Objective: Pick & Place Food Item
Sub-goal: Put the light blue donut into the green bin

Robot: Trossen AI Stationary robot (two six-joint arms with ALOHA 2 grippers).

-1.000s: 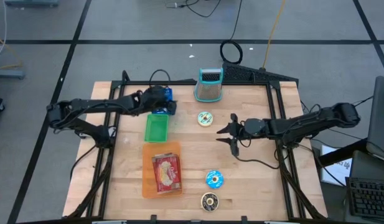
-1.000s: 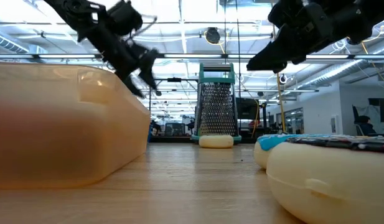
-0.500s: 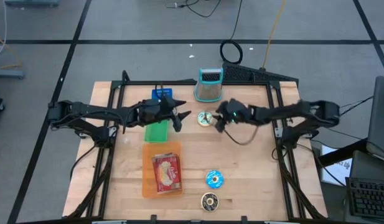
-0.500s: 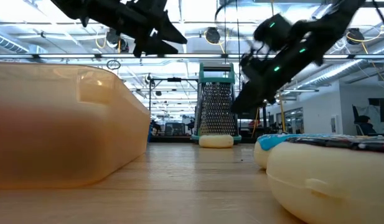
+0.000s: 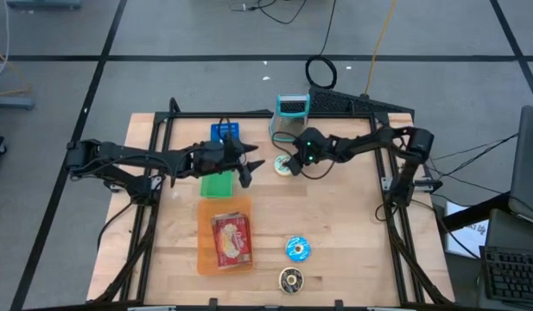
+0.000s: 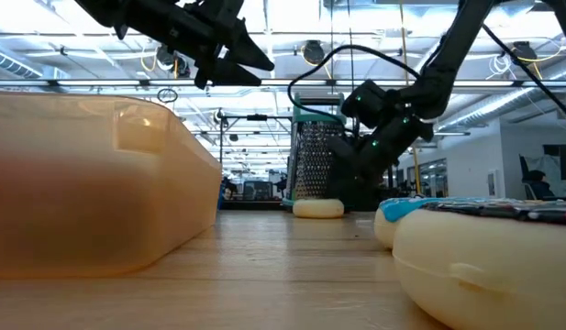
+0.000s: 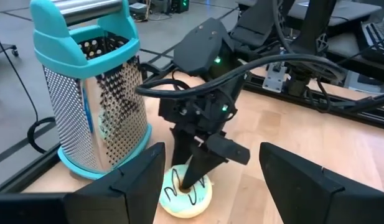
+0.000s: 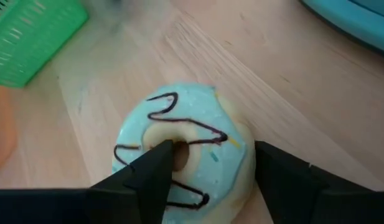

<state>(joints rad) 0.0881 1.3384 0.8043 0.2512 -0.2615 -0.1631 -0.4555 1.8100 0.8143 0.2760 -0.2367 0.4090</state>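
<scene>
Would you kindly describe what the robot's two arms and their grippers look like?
Both arms are dark, slim, jointed links. The right gripper has a boxy black wrist with small green lights, loose black cables looping off it, and two narrow tapering fingers. The left gripper is the same matte black; its fingers are broad, flat and angular.

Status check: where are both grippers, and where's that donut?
Right gripper open, astride the donut, one finger in its hole. Left gripper open, hovering near green basket. Grater close behind donut.
</scene>
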